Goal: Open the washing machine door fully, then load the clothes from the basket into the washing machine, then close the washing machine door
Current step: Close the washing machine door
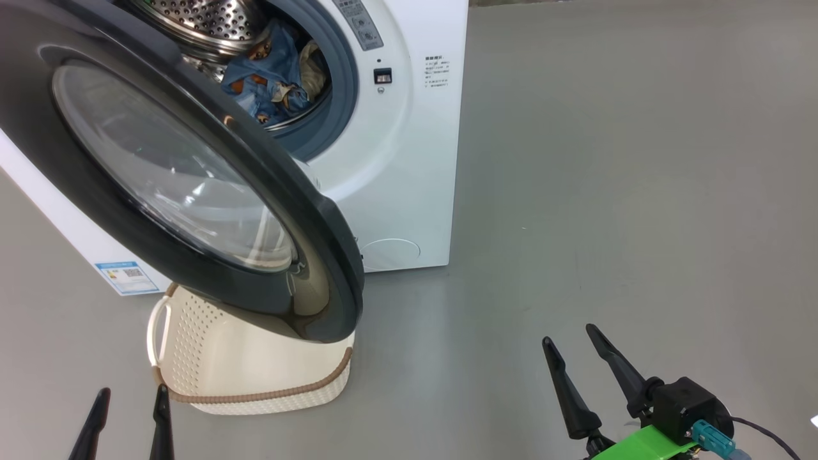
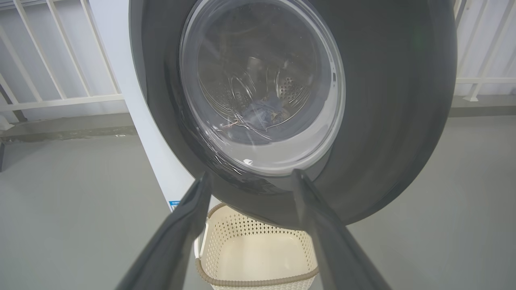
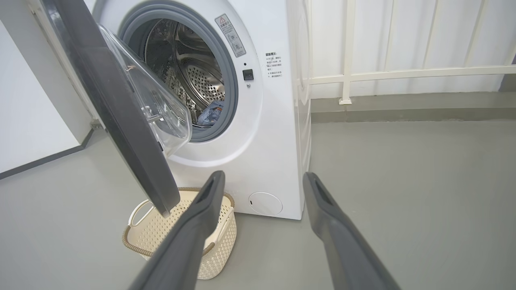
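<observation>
Grey floor (image 1: 607,191): I find basket (image 2: 246,229) empty, clothes (image 1: 268,76) inside washing machine (image 1: 409,160), door (image 1: 335,255) not yet shut; both jaws spread wide, empty.

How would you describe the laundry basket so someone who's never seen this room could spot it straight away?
Find the big white washing machine on the grey floor, its round black-rimmed door swung open. On the floor beneath that door's lower edge sits the basket. Unlike the smooth white machine, it is small, cream, pierced with tiny holes, and edged with a brown woven-look rim.
</observation>
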Controlling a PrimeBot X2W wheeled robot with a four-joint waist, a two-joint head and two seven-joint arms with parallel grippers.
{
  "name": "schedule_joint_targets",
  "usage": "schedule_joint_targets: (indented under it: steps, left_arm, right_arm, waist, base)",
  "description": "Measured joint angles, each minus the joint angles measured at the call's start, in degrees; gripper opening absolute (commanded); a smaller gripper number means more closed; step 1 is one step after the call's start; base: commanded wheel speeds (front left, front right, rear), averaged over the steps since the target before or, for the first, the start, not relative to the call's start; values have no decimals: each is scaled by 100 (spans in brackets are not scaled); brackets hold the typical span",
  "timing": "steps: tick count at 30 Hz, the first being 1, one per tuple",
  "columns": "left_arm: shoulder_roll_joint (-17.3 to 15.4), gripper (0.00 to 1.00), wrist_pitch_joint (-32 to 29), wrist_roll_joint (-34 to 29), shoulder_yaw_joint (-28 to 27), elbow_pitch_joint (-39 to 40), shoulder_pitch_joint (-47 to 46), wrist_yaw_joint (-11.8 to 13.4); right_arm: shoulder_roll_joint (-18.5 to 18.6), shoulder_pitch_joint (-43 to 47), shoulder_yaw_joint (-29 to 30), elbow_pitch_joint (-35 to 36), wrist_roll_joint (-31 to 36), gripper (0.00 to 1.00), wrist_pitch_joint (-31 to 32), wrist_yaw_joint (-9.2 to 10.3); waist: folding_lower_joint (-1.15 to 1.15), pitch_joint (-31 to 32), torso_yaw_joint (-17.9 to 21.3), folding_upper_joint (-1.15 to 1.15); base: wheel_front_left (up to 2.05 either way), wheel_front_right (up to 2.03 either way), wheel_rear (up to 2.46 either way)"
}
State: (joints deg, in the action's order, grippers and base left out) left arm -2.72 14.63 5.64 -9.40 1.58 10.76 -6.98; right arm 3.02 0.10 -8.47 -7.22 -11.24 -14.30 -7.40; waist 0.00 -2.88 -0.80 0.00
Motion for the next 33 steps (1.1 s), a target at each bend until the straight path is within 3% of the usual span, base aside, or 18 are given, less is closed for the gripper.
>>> schedule_joint_targets:
  steps: [1,2,3,10,21,27,33]
  left_arm:
    - [0,100,0,1,7,-19,0,-1]
    - [1,100,0,1,16,-34,0,-1]
    - [2,100,0,1,22,-45,0,-2]
    - [3,100,0,7,10,-114,-3,-9]
    - [13,100,0,107,11,-172,-19,-11]
    - [15,100,0,170,86,-223,-46,-34]
    - [18,100,0,219,224,-224,-140,-34]
  right_arm:
    - [0,0,2,2,0,49,0,0]
    - [0,0,7,7,0,8,0,0]
    - [0,0,15,9,-2,0,0,0]
    - [-3,-1,197,413,-233,0,0,0]
    - [-1,-423,35,2174,-498,0,-23,0]
    - [22,-1083,-775,2854,-560,0,-45,0]
    - [62,-1672,-1898,2866,-700,0,-45,0]
  waist:
    - [0,0,-1,0]
    - [0,-1,-2,0]
    - [0,-3,-4,0]
    - [0,-37,-13,0]
    - [0,-95,-50,0]
    - [0,-95,-164,0]
    - [0,-53,-446,0]
  base:
    - [0,0,0]
    - [0,0,0]
    - [0,0,0]
    - [0,0,0]
    - [0,0,0]
    - [0,0,0]
    - [0,0,0]
